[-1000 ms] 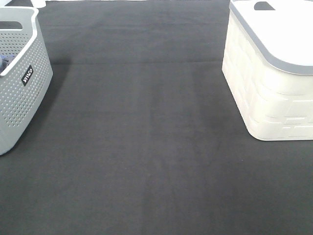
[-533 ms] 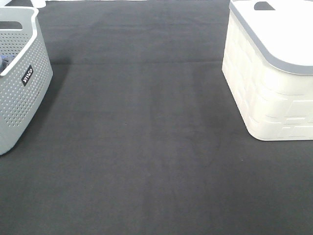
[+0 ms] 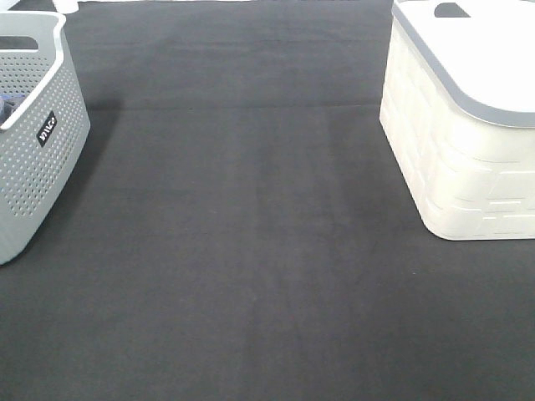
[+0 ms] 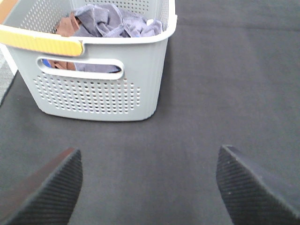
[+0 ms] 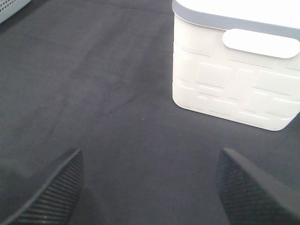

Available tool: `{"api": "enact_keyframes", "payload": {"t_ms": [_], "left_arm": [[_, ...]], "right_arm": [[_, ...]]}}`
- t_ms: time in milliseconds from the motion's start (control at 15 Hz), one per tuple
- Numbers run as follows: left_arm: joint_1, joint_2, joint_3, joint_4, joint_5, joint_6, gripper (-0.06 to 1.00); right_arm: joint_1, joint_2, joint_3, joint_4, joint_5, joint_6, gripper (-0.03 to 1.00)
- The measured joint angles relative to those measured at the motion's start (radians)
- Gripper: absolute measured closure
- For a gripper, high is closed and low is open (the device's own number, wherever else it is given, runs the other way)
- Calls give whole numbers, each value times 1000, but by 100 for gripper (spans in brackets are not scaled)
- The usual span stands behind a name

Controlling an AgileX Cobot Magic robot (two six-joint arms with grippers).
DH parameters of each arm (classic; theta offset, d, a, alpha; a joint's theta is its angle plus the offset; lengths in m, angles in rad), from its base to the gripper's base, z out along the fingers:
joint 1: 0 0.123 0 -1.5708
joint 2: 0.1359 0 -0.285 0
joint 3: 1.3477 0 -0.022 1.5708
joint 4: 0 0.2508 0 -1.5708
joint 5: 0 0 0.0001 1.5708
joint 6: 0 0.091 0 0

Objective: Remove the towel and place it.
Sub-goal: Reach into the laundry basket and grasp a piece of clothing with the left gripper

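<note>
Two baskets stand on the black table cloth (image 3: 251, 234): a grey perforated basket (image 3: 33, 159) at the left edge toward the far corner, and a white basket (image 3: 451, 159) with a grey rim at the right edge. The towel (image 4: 108, 23), grey-lavender, lies crumpled inside the grey basket beside a brown cloth (image 4: 63, 26). Left gripper (image 4: 147, 157) hangs over bare cloth near that basket, fingers spread wide, nothing between them. Right gripper (image 5: 151, 157) hangs near the white basket, fingers likewise spread, empty.
</note>
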Motion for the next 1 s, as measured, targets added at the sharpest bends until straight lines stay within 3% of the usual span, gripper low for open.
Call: {"api": "enact_keyframes", "payload": {"t_ms": [267, 533, 733, 1000], "left_arm": [[0, 7, -16, 23, -8, -9, 21], [0, 57, -42, 70, -30, -165, 21], [0, 242, -94, 202, -41, -277, 21], [0, 610, -244, 264, -143, -412, 21]], "right_arm": [[0, 0, 0, 0, 0, 0, 20], [0, 0, 0, 1, 0, 0, 20], [0, 0, 0, 1, 0, 0, 20], [0, 0, 0, 1, 0, 0, 20]]}}
